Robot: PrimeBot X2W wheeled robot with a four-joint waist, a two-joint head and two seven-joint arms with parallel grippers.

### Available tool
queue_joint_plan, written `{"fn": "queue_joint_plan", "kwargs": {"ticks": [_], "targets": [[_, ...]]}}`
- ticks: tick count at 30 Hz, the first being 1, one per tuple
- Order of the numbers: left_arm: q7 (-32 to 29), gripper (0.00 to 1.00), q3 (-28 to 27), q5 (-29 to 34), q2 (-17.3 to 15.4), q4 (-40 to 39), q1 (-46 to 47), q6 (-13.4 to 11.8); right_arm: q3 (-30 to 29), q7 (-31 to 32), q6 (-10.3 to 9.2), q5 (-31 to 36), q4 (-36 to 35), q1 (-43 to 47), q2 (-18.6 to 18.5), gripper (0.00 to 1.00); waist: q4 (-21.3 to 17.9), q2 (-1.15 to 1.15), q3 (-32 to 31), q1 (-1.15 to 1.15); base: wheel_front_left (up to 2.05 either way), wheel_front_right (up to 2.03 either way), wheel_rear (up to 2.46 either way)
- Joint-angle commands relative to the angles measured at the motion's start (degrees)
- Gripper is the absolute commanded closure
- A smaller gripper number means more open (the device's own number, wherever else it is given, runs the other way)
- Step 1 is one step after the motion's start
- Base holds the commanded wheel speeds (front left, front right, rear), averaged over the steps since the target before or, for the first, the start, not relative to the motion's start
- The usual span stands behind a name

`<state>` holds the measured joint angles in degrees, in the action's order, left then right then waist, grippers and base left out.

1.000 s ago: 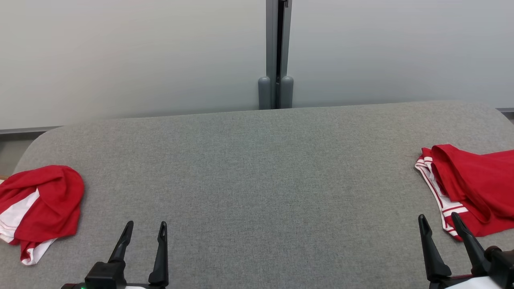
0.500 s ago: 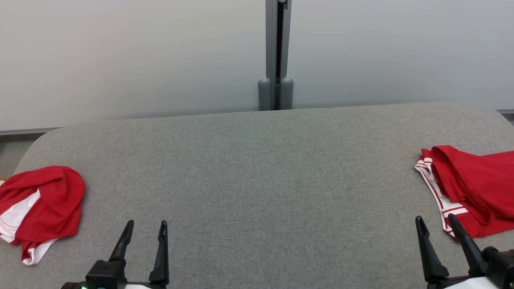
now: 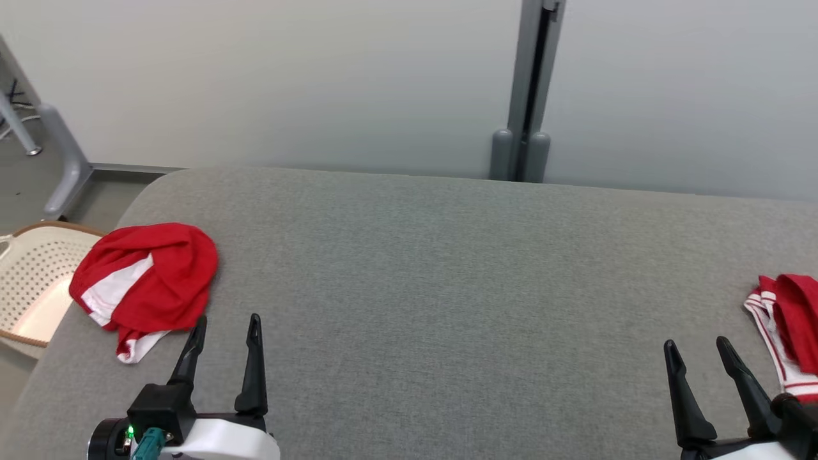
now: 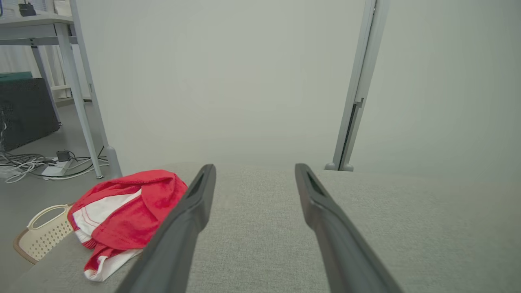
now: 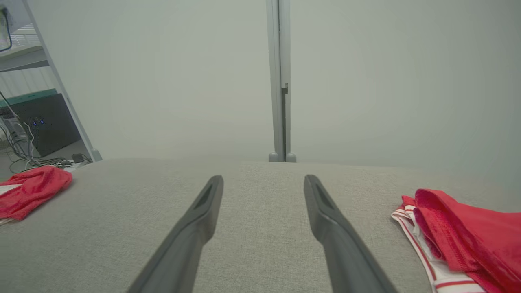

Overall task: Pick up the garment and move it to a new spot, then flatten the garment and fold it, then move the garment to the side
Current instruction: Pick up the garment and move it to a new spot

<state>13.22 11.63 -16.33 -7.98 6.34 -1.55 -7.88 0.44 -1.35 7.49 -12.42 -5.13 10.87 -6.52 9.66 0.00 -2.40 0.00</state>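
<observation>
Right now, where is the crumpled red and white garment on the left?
Head view: the crumpled garment lies at the table's left edge, just ahead and left of the left gripper, with a pale basket just beyond that edge.

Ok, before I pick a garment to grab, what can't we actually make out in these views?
- Right garment: cut off at the right edge in the head and right wrist views; full extent unknown.
- Left garment: bunched, so its own folds hide its shape; in the left wrist view a finger of the left gripper covers part of one edge.
- Basket: cut by the head view's left edge; contents unclear.
</observation>
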Motion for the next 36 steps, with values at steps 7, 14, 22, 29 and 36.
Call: {"fn": "queue_joint_plan", "kwargs": {"ticks": [7, 14, 22, 29, 36], "targets": [[1.0, 0.0, -1.6, 0.2, -1.1, 1.1, 1.4, -0.8, 1.0, 0.0, 0.0, 0.3, -0.9, -0.3, 0.3, 0.0, 8.9, 0.0, -0.7, 0.0, 0.0, 0.0, 0.0], [1.4, 0.0, -2.4, -0.3, -1.8, 2.1, 0.9, -0.7, 1.9, 0.4, 0.0, 0.5, -0.3, -1.2, 0.1, 0.0, 12.2, 0.0, -0.7, 0.0, 0.0, 0.0, 0.0], [1.7, 0.0, -2.6, -0.8, -1.7, 3.0, 1.1, -0.5, 1.9, 0.7, 0.0, 0.6, -0.5, -1.3, -0.4, 0.0, 13.0, 0.0, -0.3, 0.0, 0.0, 0.0, 0.0], [1.8, 0.0, -2.5, -1.4, -1.6, 4.9, 2.8, 0.3, 1.9, 1.3, 0.0, 0.7, -1.1, -1.6, -1.0, 0.0, 12.7, 0.0, 1.0, 0.0, 0.0, 0.0, 0.0], [1.9, 0.0, -4.0, -4.6, 0.1, 9.5, 7.8, 2.0, 1.7, 3.2, 0.0, 0.6, -2.9, -4.2, -2.8, 0.0, 10.9, 0.0, 7.3, 0.0, 0.0, 0.0, 0.0]]}}
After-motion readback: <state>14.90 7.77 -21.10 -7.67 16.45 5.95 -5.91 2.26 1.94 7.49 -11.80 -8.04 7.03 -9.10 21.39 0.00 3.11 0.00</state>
